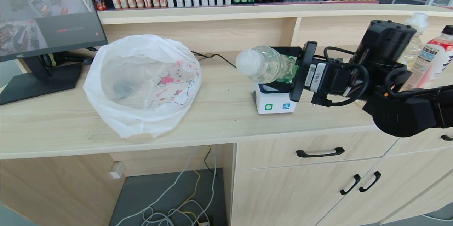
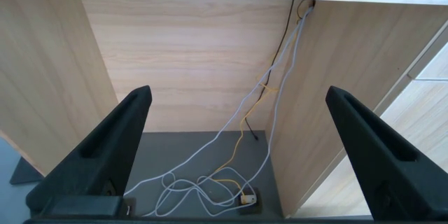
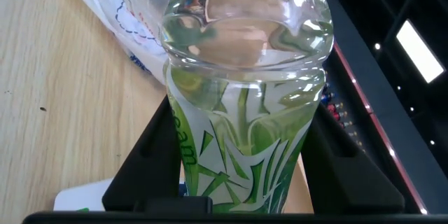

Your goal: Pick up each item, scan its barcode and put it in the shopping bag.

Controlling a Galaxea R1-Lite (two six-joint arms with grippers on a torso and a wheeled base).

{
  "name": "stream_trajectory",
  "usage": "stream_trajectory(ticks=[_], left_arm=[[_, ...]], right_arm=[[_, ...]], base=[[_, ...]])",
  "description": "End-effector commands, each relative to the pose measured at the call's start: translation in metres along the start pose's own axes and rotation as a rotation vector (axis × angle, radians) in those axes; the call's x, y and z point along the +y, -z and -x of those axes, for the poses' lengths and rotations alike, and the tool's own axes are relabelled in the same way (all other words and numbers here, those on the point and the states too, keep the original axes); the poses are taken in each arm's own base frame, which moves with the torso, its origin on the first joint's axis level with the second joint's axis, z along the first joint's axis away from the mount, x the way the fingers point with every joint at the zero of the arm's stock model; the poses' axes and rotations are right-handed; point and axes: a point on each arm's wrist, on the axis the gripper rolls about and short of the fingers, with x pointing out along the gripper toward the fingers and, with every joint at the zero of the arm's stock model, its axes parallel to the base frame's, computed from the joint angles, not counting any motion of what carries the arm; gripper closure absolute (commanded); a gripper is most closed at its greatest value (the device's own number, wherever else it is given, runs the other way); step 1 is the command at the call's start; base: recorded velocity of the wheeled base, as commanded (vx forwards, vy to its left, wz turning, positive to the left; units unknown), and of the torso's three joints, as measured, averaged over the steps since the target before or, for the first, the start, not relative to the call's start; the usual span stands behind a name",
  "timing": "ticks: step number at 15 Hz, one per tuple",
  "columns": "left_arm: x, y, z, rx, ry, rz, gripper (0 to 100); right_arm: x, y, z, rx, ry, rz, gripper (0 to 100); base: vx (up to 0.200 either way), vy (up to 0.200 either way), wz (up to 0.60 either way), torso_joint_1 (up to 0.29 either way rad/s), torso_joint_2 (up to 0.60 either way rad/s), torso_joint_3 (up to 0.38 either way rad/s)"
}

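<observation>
The scanning step is in hand: the right gripper [image 1: 292, 68] is clamped on a clear water bottle [image 1: 263, 64], holding it on its side just above the white barcode scanner [image 1: 276, 103] near the counter's [image 1: 219, 120] front edge. The next move, I judge, calls for carrying the bottle toward the counter's left end, over the open shopping bag [image 1: 141, 77], and releasing above its mouth. The left gripper [image 2: 238, 154] hangs spread wide below the counter, holding nothing.
</observation>
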Motion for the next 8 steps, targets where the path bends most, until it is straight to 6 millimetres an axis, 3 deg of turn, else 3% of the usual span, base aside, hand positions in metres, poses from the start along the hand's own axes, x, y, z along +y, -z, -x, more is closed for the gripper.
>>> stream_trajectory(ticks=[1, 8], left_arm=[[0.0, 0.0, 0.0, 0.0, -0.001, 0.0, 0], [0.0, 0.0, 0.0, 0.0, -0.001, 0.0, 0]], right_arm=[[-0.0029, -0.0032, 0.0014, -0.003, 0.005, 0.007, 100], [-0.001, -0.0018, 0.001, 0.008, -0.003, -0.007, 100]], base=[[0.0, 0.0, 0.0, 0.0, 0.0, 0.0], [0.0, 0.0, 0.0, 0.0, 0.0, 0.0]])
